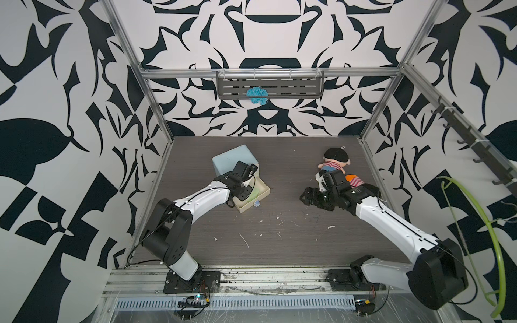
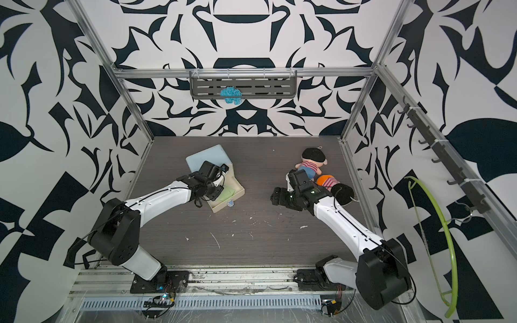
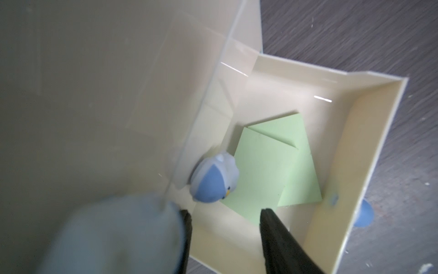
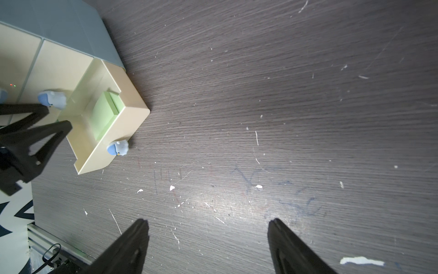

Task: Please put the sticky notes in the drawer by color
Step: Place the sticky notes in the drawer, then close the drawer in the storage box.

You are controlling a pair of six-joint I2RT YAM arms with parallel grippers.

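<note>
1. Spanning the whole workspace, the dark wood-grain table (image 1: 279, 229) carries no loose pads in either top view. That suggests the sorting is near its end, though no yellow or pink notes are visible, so I cannot tell whether they sit in the shut drawers.
2. The pale blue drawer chest (image 1: 229, 160) stands toward the far left of the table, turned at an angle so its front faces the near right. Its place on the left is probably why the left arm does the loading.
3. Two plush dolls lie on the far right beside the right arm and have no part in the task.
4. The bottom drawer (image 3: 355, 142) is pulled well out and rests on the table, so its tray is open from above.
5. The right gripper (image 4: 208, 221) hangs over bare table well apart from the chest, with its jaws spread wide and nothing between them. I judge it is parked out of the way.
6. The left gripper (image 3: 226, 213) is poised over the near end of the open tray. Its jaws are parted and empty, which fits a pad just let go.
7. The light green sticky notes (image 3: 267, 166) lie flat on the tray floor, two pads overlapping askew. They are just beyond the left fingertips and below them, not touching them.
8. A bluish knob (image 3: 213, 180) on the shut drawer above sits just beside the pads.
</note>
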